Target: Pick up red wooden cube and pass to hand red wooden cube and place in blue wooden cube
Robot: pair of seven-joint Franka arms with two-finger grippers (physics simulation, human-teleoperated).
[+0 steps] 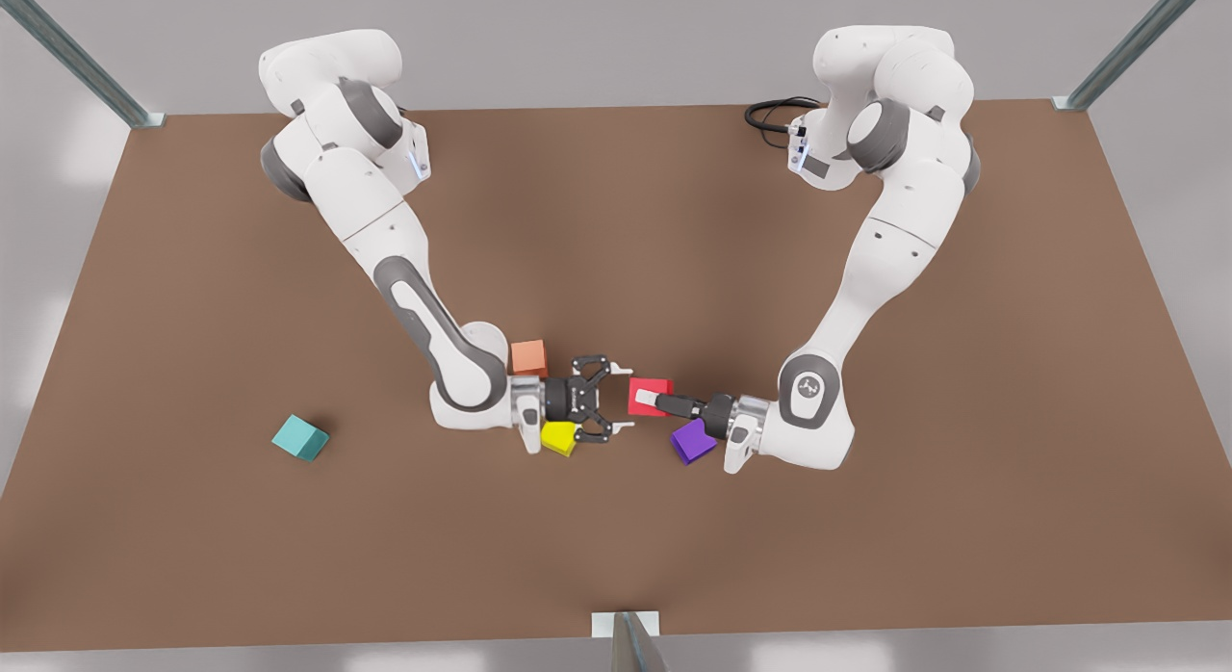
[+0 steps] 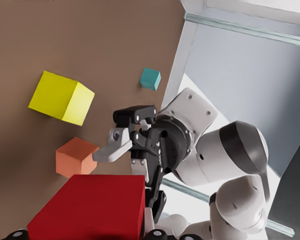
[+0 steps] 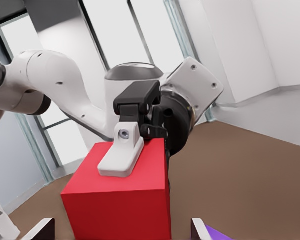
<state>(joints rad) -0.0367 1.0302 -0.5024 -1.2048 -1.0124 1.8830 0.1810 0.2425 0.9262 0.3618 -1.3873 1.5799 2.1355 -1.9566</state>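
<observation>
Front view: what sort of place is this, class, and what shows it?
Likely a simulated robot test bench: a plain brown table, metal frame posts, and small cubes. The left pincer, on the front view's right, holds the red wooden cube; the right pincer faces it, open.

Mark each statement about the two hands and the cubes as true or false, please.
1. The left hand holds the red wooden cube. True.
2. The right hand is shut. False: it is open and faces the red wooden cube.
3. The red wooden cube sits on the blue wooden cube. False: the blue wooden cube lies alone, far to the front view's left.
4. The purple cube lies near the left hand. True.
</observation>
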